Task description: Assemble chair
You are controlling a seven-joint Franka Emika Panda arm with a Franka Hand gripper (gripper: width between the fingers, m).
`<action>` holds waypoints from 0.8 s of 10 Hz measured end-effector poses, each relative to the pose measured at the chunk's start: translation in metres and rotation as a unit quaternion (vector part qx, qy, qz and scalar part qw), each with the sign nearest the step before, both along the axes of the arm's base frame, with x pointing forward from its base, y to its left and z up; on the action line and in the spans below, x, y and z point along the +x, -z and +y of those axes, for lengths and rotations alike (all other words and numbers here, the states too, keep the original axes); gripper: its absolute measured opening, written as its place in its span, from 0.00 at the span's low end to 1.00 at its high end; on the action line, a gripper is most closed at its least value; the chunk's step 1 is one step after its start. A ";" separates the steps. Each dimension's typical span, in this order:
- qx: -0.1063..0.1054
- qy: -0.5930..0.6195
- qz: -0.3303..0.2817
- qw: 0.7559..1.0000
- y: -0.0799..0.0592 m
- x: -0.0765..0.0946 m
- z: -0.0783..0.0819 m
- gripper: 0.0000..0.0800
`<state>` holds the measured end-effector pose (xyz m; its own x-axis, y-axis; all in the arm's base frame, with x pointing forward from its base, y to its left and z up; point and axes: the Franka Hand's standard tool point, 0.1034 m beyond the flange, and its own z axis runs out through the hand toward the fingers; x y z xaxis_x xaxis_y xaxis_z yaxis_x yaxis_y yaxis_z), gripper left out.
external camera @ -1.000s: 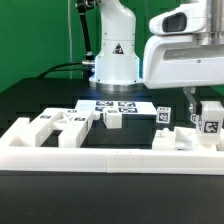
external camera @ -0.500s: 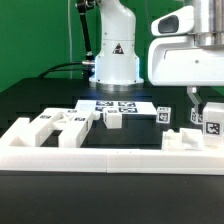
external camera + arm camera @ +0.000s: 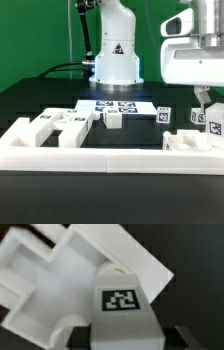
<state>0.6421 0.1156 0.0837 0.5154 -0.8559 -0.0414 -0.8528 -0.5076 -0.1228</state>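
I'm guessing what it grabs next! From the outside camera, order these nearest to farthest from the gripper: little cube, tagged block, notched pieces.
From the gripper:
1. Tagged block, close by, toward the exterior view's right.
2. Little cube, in the middle.
3. Notched pieces, far left.

Bright, even light falls from above on the black table [image 3: 30,100], which stays matte and dark out to its near edge. Shadows are soft and faint, gathering under the chair pieces [image 3: 70,122] behind the barrier wall [image 3: 100,160]. The robot base [image 3: 117,55] at the far edge carries small glossy highlights. The exterior view is coarse and slightly soft, its white plastic close to clipping. The wrist view is blurrier: the flat slab [image 3: 50,286] washes out toward one corner, while the marker on the tagged leg [image 3: 122,300] reads fairly crisp, with grey shading along that leg's sides.
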 end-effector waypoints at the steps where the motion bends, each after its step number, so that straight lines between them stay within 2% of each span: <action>1: 0.002 0.049 0.004 0.999 0.000 -0.001 0.001 0.37; 4: 0.011 0.187 0.020 0.982 0.001 -0.004 0.006 0.37; 8: 0.038 0.293 0.037 0.955 0.002 -0.006 0.019 0.37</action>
